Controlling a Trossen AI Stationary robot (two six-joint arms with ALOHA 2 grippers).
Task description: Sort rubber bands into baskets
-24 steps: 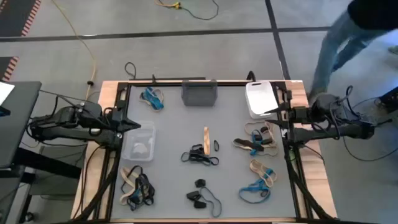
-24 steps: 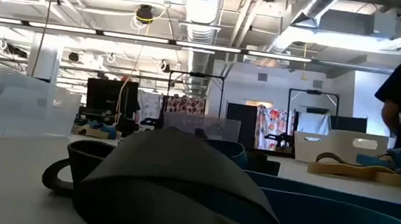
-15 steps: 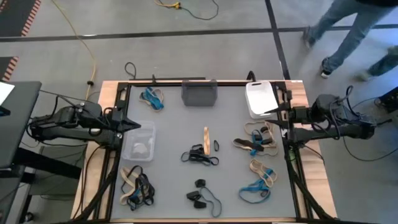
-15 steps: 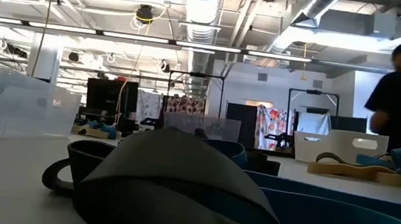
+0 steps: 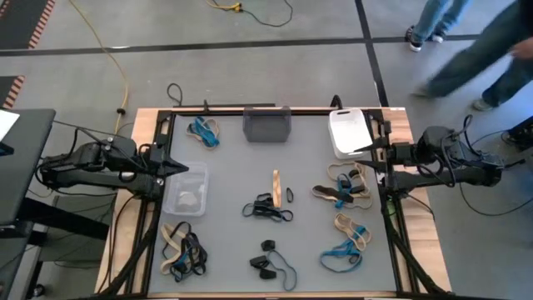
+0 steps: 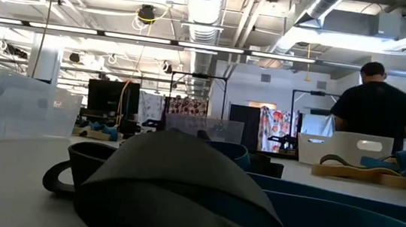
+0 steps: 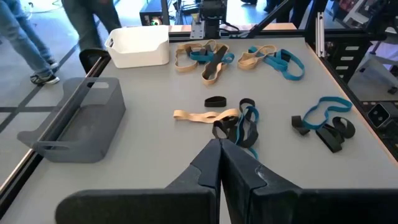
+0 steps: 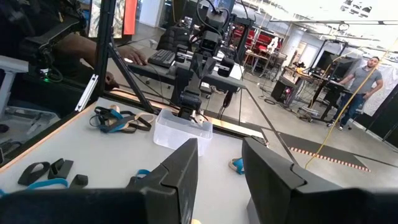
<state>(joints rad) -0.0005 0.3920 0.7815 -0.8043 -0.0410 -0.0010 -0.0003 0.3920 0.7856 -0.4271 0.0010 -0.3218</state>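
Note:
Rubber bands lie in loose heaps on the grey table: a black and blue tangle with a tan band at the middle (image 5: 268, 207) (image 7: 230, 121), tan and blue ones at the right (image 5: 341, 187), others near the front (image 5: 181, 252) (image 5: 271, 262). The dark grey basket (image 5: 266, 125) and the white basket (image 5: 348, 132) stand at the far edge, the clear basket (image 5: 185, 190) at the left. My left gripper (image 5: 185, 169) (image 7: 219, 155) is shut and holds nothing, at the clear basket's far rim. My right gripper (image 5: 364, 150) (image 8: 221, 149) is open, beside the white basket.
Black frame rails (image 5: 391, 225) run along the table's sides. A yellow cable (image 5: 100, 42) lies on the floor behind the table. People walk beyond the far right corner (image 5: 475, 50) (image 6: 374, 101). A black band (image 6: 179, 194) lies right in front of the low camera.
Both arms and all the bands have kept still. Only the people beyond the table's far right corner have walked on.

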